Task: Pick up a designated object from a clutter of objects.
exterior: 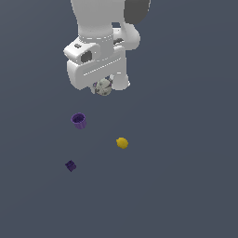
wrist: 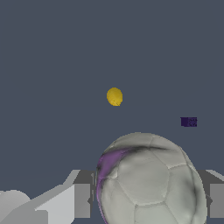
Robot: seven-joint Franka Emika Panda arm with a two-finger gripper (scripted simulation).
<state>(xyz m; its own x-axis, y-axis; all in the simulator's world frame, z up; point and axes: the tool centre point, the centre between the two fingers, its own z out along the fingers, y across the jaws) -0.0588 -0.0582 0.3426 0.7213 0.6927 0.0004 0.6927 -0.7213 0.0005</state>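
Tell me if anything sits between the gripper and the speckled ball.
Nothing visible does. The speckled ball already sits between the fingers of the gripper, filling the near wrist view. The purple cup, yellow ball and dark cube lie apart from it.

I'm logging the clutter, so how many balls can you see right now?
2. The speckled grey-white ball sits at the end effector; the yellow ball lies on the floor, toward the exterior view's right of the purple cup.
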